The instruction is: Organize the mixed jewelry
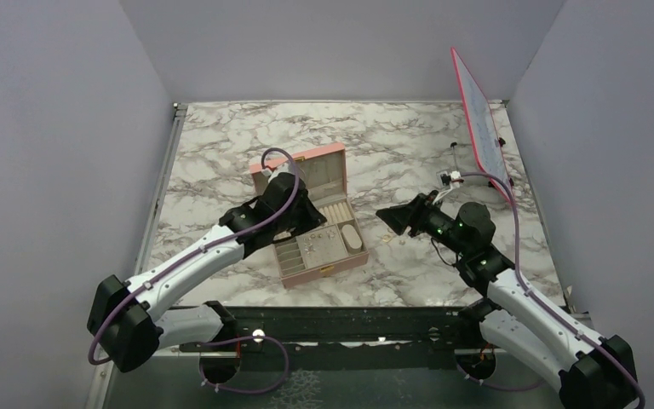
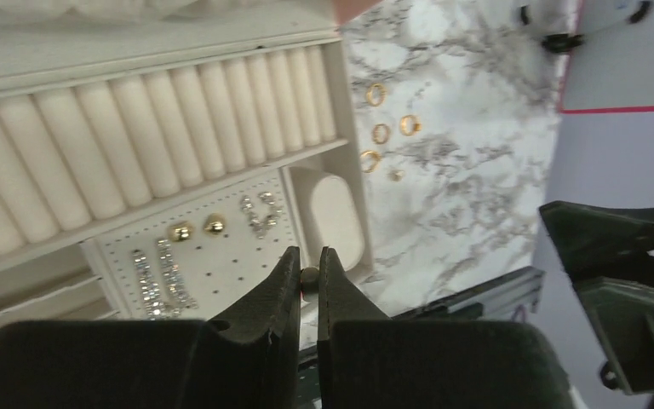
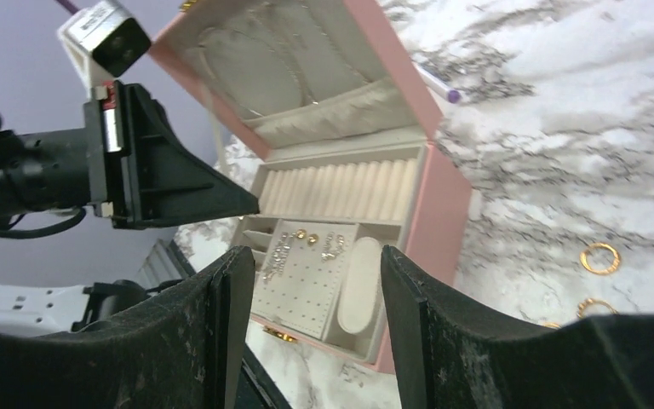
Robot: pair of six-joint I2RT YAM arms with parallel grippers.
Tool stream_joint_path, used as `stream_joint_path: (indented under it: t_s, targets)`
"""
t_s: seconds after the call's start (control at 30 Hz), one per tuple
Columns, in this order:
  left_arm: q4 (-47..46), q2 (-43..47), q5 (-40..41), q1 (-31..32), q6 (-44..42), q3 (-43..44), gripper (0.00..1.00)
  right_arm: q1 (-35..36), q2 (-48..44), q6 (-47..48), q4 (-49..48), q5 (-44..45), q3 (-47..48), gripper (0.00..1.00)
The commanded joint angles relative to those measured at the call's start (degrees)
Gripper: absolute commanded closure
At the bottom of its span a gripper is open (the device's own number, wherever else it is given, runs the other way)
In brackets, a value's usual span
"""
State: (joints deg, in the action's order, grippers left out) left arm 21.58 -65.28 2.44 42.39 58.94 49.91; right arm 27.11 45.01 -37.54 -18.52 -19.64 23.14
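Note:
The open pink jewelry box (image 1: 325, 271) sits mid-table. My left gripper (image 1: 317, 221) hovers over its beige tray, shut on a tiny round earring-like piece (image 2: 309, 276) pinched at the fingertips (image 2: 288, 271). Below it, the perforated earring board (image 2: 221, 264) holds gold studs (image 2: 180, 231) and sparkly strips (image 2: 163, 274); the ring rolls (image 2: 136, 145) hold nothing. Several gold rings (image 2: 381, 133) lie loose on the marble right of the box, also visible as rings (image 3: 599, 257) in the right wrist view. My right gripper (image 1: 387, 217) hangs open above those rings with nothing between its fingers (image 3: 234, 298).
A pink-edged board (image 1: 479, 119) leans against the back right wall. A thin pen (image 3: 436, 85) lies on the marble behind the box. The box lid (image 1: 302, 166) stands open toward the back. The table's front rail (image 1: 349, 319) runs between the arm bases.

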Motion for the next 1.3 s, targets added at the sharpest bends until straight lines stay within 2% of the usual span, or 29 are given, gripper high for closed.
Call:
stream_joint_path:
  t_s: [0.0,0.43,1.27]
  targets:
    - [10.0,-3.6,5.9,1.5,-7.0,3.8,1.00,0.3,0.4,-0.5,5.3,6.5,1.2,0.39]
    - [16.5,-11.0,10.2,5.2,-9.2,7.5,1.00,0.2,2.9,-1.9,5.6,7.9,0.1,0.39]
    - [14.1,-12.4,5.2,5.3,-9.5,5.9,1.00,0.2,4.9,-2.2,6.1,8.9,-0.3,0.40]
